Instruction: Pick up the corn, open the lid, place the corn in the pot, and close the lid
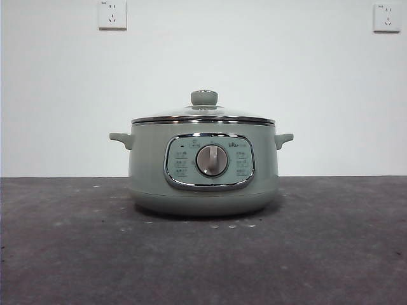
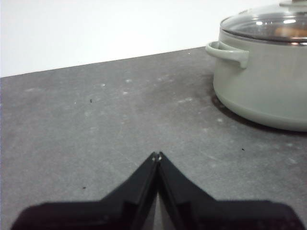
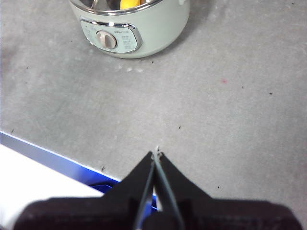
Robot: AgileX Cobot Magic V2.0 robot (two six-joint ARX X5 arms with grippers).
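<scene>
Standing on the dark grey tabletop (image 1: 63,254), the squat sage-green pot (image 1: 203,184) carried its clear glass lid (image 1: 203,114). The yellow corn (image 3: 128,4) lay inside. The left end effector (image 2: 157,155) and right end effector (image 3: 156,154) waited closed, empty, apart from it.

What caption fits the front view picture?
Green pot on the grey table, glass lid on.

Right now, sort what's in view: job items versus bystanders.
Job:
- sage-green electric pot
- clear glass lid with green knob, sitting on the pot
- yellow corn, seen inside the pot

Bystanders:
- two white wall sockets
- dark grey table
</scene>
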